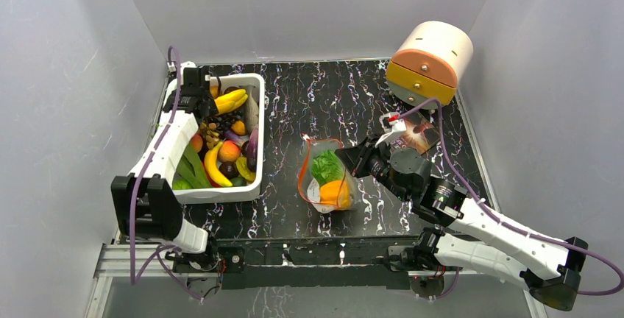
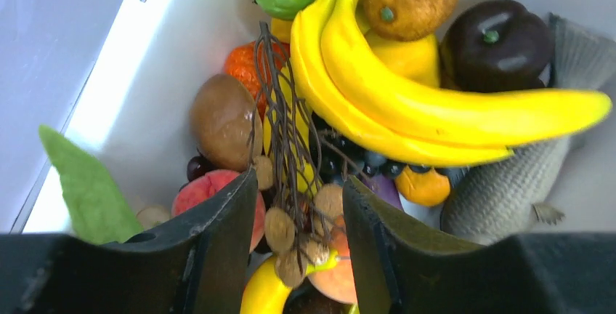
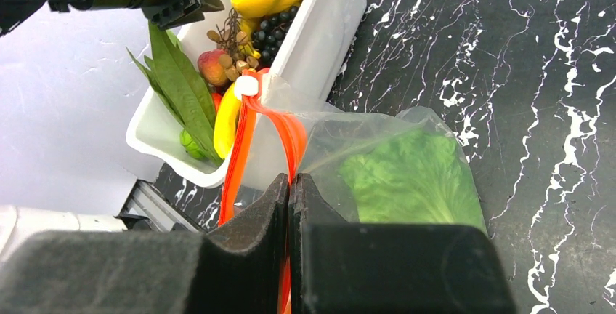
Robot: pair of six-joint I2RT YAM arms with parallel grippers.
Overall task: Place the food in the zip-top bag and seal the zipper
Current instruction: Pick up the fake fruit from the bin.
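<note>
L pincer point(image 2: 298, 208) is above the white tub point(image 1: 255, 185) at the tabletop's point(image 1: 294, 112) left side. Jaws stand approx half open w/ a twiggy bunch of small brown balls point(image 2: 290, 161) below them; can't tell if the fingers touch it. Around it in the tub: yellow bananas point(image 2: 407, 103), a grey fish point(image 2: 501, 183), a peach-coloured fruit, long green leaves.

R pincer point(image 3: 290, 183) is closed tight on the zipper point(image 3: 250, 132), the red-orange strip at the bag mouth, w/ its white slider at the strip's far end.

The zip-top bag point(image 1: 327, 174) hangs from the R pincer over mid-tabletop, just right of the tub, mouth gaping upward. Inside: green lettuce point(image 3: 414, 183) and an orange piece point(image 1: 337, 193) nearer the arm bases. The rest of the food is in the tub.
</note>
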